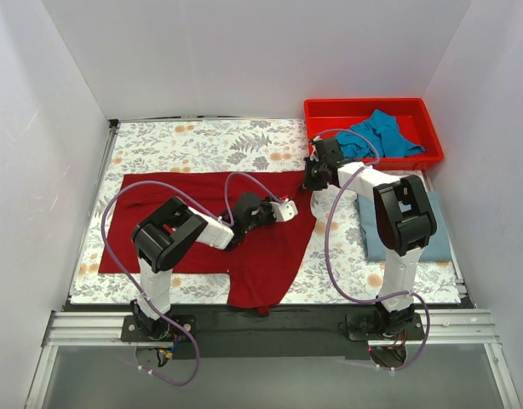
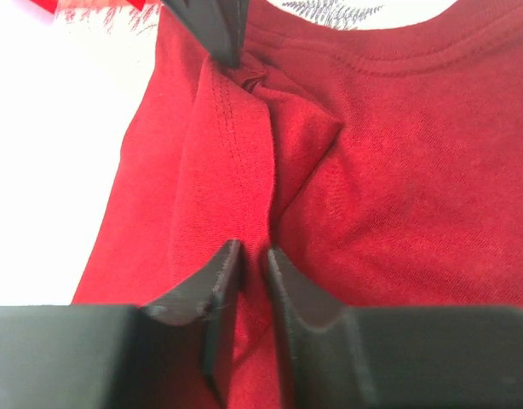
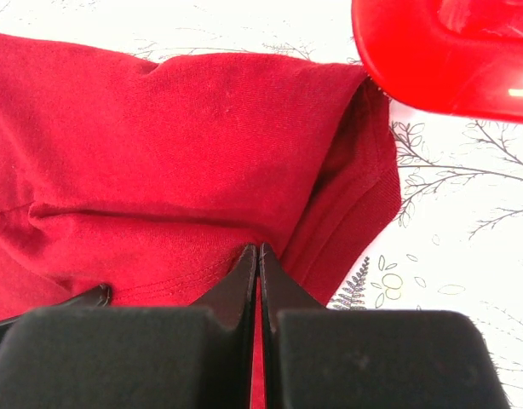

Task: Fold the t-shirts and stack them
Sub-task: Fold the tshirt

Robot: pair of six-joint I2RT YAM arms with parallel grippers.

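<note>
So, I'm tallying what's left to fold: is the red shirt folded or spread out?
Spread out: the red shirt lies flat and wide across the table, bunched only at its right edge.

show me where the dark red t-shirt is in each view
Top view: dark red t-shirt spread centre-left, under the left arm.
Left wrist: shirt fills centre and right.
Right wrist: shirt fills left and centre.
Shared landmark: flowered table cover around it.
</note>
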